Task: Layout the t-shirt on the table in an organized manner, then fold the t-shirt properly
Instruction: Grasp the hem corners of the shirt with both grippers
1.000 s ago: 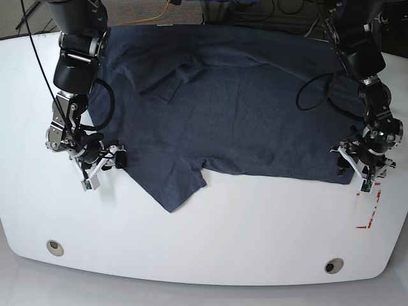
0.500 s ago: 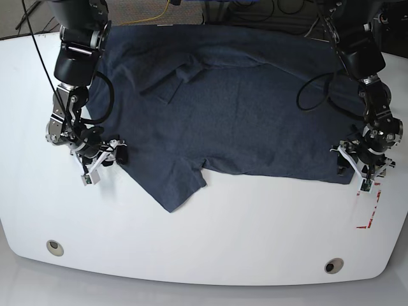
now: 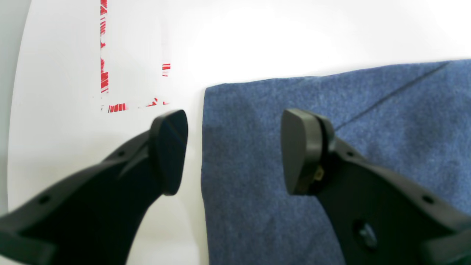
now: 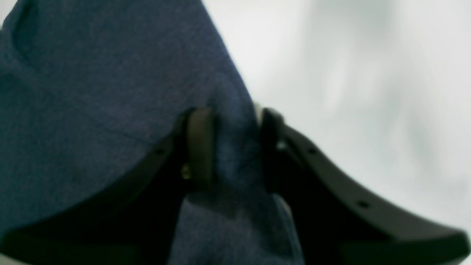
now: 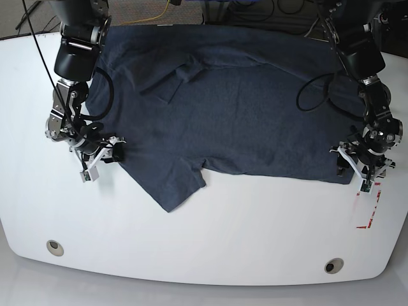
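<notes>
Two grips: right gripper [image 4: 230,147] is closing on dark navy-grey cotton t-shirt [image 5: 242,108] edge; left gripper [image 3: 233,151], wide, straddles hem corner; we shd close before pulling.

A broad glossy white table [image 5: 210,229] with rounded corners carries everything here. Spread across its far half lies a dark navy t-shirt [image 5: 242,115], plain side up, mostly flat, with one sleeve folded over near the collar and a pointed flap of cloth reaching toward the near edge on the left. Two small round grommet holes sit near the front edge, one at the left [image 5: 55,247] and one toward the right [image 5: 333,265]. A patchy red tape outline [image 5: 370,210] marks the surface just beside the shirt's right-hand corner, apart from the cloth
</notes>
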{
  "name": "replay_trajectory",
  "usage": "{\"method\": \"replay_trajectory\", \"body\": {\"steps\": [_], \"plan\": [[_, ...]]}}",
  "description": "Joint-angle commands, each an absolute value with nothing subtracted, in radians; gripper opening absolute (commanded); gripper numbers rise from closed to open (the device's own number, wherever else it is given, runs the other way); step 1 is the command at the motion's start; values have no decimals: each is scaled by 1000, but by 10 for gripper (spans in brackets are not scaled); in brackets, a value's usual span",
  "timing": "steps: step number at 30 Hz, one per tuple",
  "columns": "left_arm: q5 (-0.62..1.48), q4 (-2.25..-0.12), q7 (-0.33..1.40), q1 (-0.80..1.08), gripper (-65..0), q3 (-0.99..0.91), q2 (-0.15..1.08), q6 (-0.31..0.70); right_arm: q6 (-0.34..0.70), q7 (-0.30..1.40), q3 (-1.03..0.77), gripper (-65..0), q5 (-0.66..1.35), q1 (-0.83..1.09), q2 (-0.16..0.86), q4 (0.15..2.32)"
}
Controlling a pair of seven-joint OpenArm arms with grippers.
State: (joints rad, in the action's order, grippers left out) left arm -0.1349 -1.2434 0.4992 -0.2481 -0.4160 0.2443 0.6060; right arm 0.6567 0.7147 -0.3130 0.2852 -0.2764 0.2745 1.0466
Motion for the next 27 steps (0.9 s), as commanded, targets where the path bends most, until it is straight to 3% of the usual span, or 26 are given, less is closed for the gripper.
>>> {"method": "replay_trajectory", "body": {"steps": [1, 3, 10, 15, 23, 27], "plan": [[-125, -1260, 475, -274, -276, -417, 259, 591, 659, 757, -311, -583, 254, -277, 282, 1050], [-125, -1260, 475, -274, -276, -417, 259, 565, 659, 757, -311, -650, 254, -277, 282, 1050], [-122, -1260, 475, -274, -271, -417, 259, 449, 657, 757, -265, -650, 260, -274, 283, 1053], [-120, -1259, 475, -275, -270, -418, 257, 443, 657, 757, -255, -650, 260, -269, 283, 1055], [-119, -1156, 476, -338, -144, -421, 255, 447, 657, 757, -255, -650, 260, -269, 283, 1055], [-119, -1095, 475, -363, -139, -421, 259, 447, 657, 757, -255, -650, 260, -269, 283, 1055]]}}
